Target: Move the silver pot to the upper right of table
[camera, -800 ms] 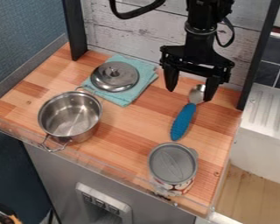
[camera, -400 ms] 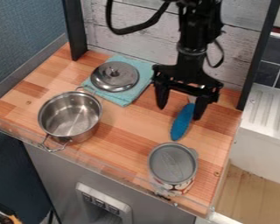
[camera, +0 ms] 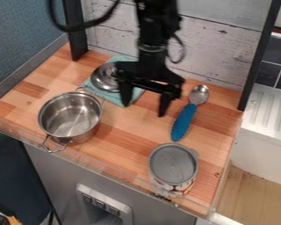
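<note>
My gripper hangs over the upper middle of the wooden table, its two fingers spread apart with nothing between them. To its left and a little nearer the front edge, the silver pot stands upright without its lid, one wire handle toward the front edge and another toward the back. The gripper and the pot are apart.
A silver lid lies on a teal cloth, partly behind the gripper. A blue-handled spoon lies to the gripper's right. Near the front right edge stands a can. Black posts and a plank wall bound the back.
The gripper has come down and then moved left, away from above the spoon, and now covers part of the lid. Pot, spoon and can have stayed in place.
</note>
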